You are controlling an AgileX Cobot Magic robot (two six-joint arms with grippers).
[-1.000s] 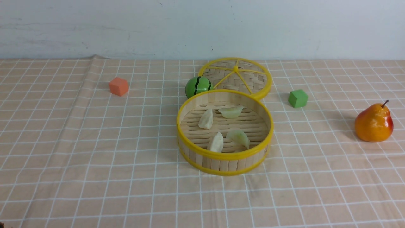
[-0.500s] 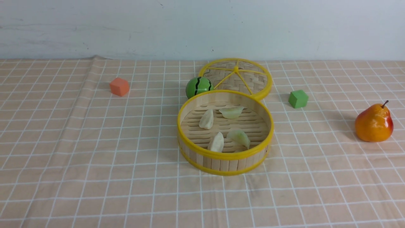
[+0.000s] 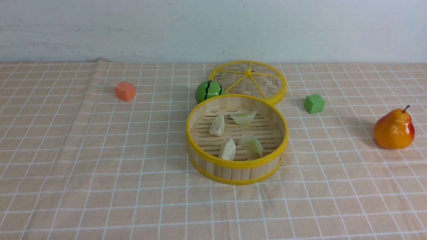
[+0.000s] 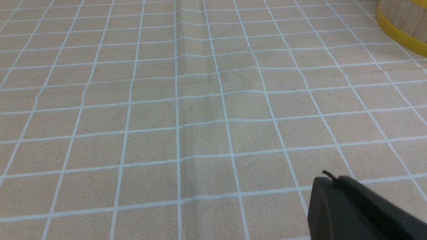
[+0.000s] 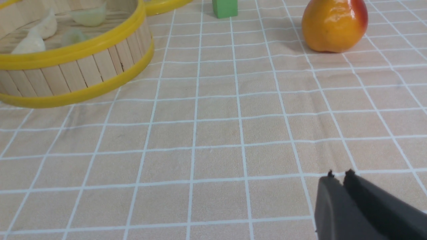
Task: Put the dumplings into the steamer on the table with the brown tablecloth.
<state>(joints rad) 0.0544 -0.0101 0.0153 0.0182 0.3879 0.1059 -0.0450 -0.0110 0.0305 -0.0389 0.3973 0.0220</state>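
The bamboo steamer (image 3: 213,168) stands in the middle of the brown tablecloth (image 3: 100,150). Inside it lie two cream-white dumplings (image 3: 217,125) (image 3: 228,150) and two pale green dumplings (image 3: 244,117) (image 3: 252,144). The steamer also shows in the right wrist view (image 5: 76,71), with dumplings (image 5: 43,28) in it, and its rim shows in the left wrist view (image 4: 398,33). Neither arm shows in the front view. My left gripper (image 4: 330,180) is shut and empty over bare cloth. My right gripper (image 5: 340,176) is shut and empty over bare cloth, apart from the steamer.
The woven lid (image 3: 263,83) lies behind the steamer, with a green watermelon ball (image 3: 208,90) next to it. An orange cube (image 3: 125,90) sits at the left, a green cube (image 3: 314,103) and an orange-yellow pear (image 3: 394,130) at the right. A cloth crease (image 3: 91,100) runs down the left.
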